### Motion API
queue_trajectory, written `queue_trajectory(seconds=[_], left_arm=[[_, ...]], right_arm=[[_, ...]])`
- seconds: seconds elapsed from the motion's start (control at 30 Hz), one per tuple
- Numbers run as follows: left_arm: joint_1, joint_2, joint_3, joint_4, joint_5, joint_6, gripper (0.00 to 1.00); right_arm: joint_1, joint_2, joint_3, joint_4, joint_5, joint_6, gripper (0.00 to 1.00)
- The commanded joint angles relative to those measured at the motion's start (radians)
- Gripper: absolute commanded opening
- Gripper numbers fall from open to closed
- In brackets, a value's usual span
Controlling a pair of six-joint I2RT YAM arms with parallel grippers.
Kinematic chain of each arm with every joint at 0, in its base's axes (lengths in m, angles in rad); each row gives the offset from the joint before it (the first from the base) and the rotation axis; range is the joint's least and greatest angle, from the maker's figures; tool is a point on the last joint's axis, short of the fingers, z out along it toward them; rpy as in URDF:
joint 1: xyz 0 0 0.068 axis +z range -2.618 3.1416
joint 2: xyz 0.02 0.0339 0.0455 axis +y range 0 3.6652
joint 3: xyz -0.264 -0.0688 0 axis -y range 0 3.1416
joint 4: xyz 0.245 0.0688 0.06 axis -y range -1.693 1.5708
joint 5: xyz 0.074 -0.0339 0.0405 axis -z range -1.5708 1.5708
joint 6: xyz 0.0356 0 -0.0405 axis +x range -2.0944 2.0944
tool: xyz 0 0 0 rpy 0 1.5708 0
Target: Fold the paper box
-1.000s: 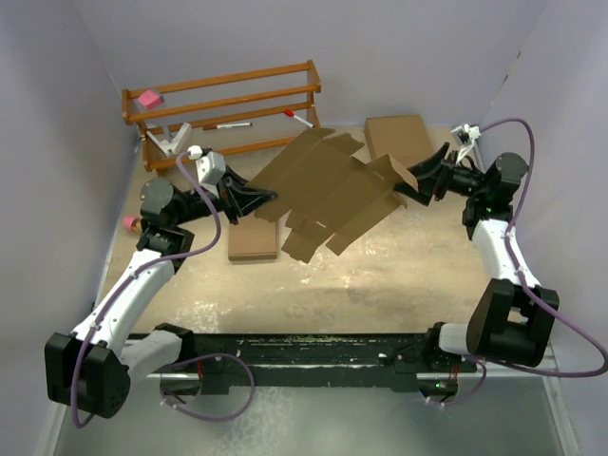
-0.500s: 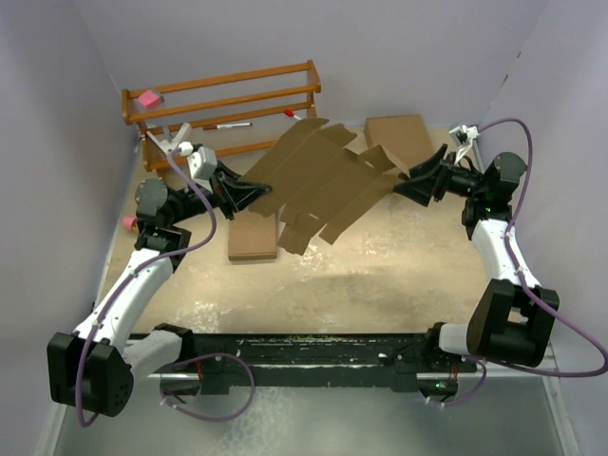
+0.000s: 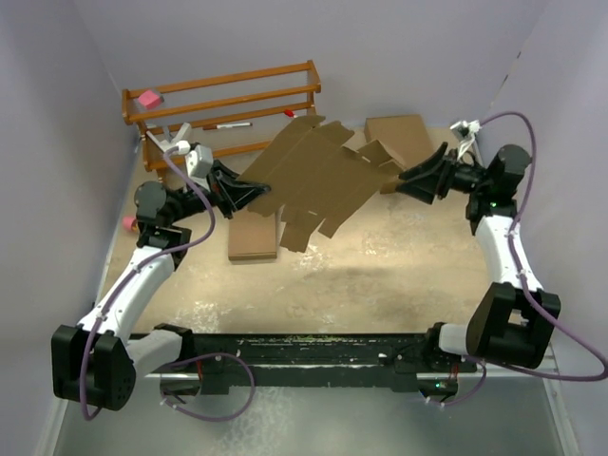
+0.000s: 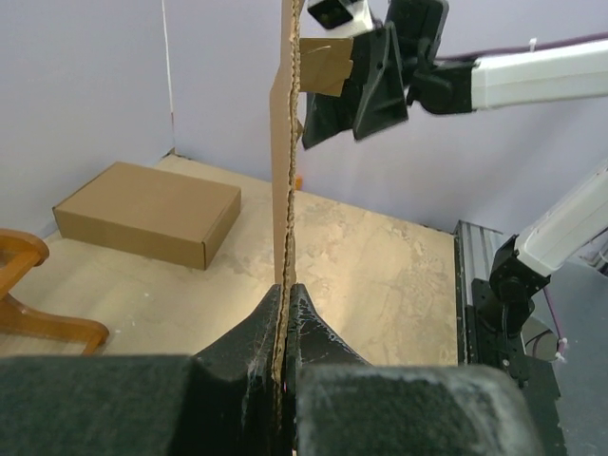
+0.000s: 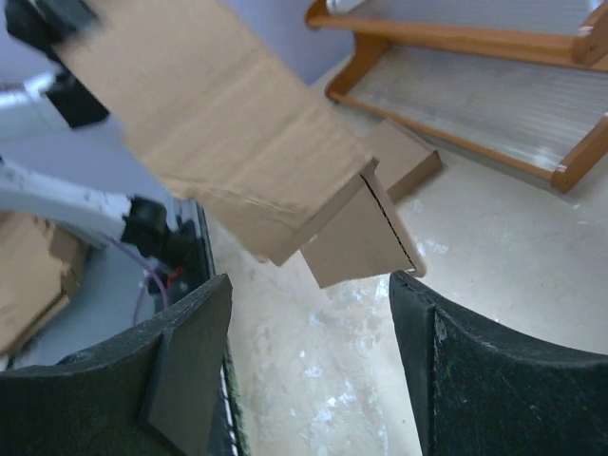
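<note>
The paper box (image 3: 318, 176) is a flat brown die-cut blank held in the air, tilted, in front of the rack. My left gripper (image 3: 249, 190) is shut on its left edge. In the left wrist view the blank (image 4: 283, 171) stands edge-on, pinched between the jaws of that gripper (image 4: 285, 290). My right gripper (image 3: 404, 180) is open at the blank's right end. In the right wrist view a bent flap (image 5: 366, 237) hangs just ahead of the open gripper (image 5: 309, 285), its corner close to the right fingertip (image 5: 418, 294); nothing is gripped there.
A wooden rack (image 3: 223, 104) stands at the back left with a pink item (image 3: 145, 98) and markers on it. A slim folded brown box (image 3: 254, 237) lies under the blank's left part. A wider flat brown box (image 3: 399, 138) lies at the back right.
The blank has risen and shifted back-left toward the rack with the left gripper. The right gripper has barely moved and stays open, its flap now just ahead of the fingers.
</note>
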Motion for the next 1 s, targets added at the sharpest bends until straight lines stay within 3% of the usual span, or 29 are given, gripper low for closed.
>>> queue_trajectory(seconds=[0.0, 0.07, 0.1, 0.23, 0.37, 0.53, 0.77, 0.83, 0.97], left_arm=[[0.030, -0.030, 0.045, -0.062, 0.053, 0.074, 0.04], [0.045, -0.020, 0.053, -0.036, 0.089, 0.052, 0.04], [0.050, -0.008, 0.053, 0.001, 0.106, 0.024, 0.04], [0.070, 0.048, 0.057, 0.216, 0.151, -0.106, 0.04], [0.102, 0.116, 0.088, 0.386, 0.161, -0.239, 0.04], [0.136, 0.204, 0.133, 0.634, 0.143, -0.443, 0.04], [0.145, 0.258, 0.210, 0.720, 0.164, -0.532, 0.04], [0.145, 0.276, 0.228, 0.757, 0.172, -0.571, 0.04], [0.145, 0.323, 0.274, 0.874, 0.187, -0.682, 0.04]], right_arm=[[-0.115, -0.067, 0.222, -0.542, -0.011, 0.007, 0.72], [-0.133, -0.060, 0.337, -0.918, 0.108, 0.007, 0.72], [-0.133, -0.051, 0.370, -0.993, 0.142, 0.007, 0.72], [-0.133, -0.030, 0.425, -1.002, 0.182, 0.007, 0.72], [-0.132, -0.031, 0.449, -0.913, 0.289, 0.007, 0.72], [-0.132, -0.007, 0.459, -0.911, 0.274, 0.007, 0.72], [-0.106, 0.031, 0.506, -0.865, 0.152, 0.007, 0.72], [-0.094, 0.034, 0.509, -0.804, 0.128, 0.007, 0.72], [-0.090, 0.029, 0.477, -0.524, 0.121, 0.007, 0.72]])
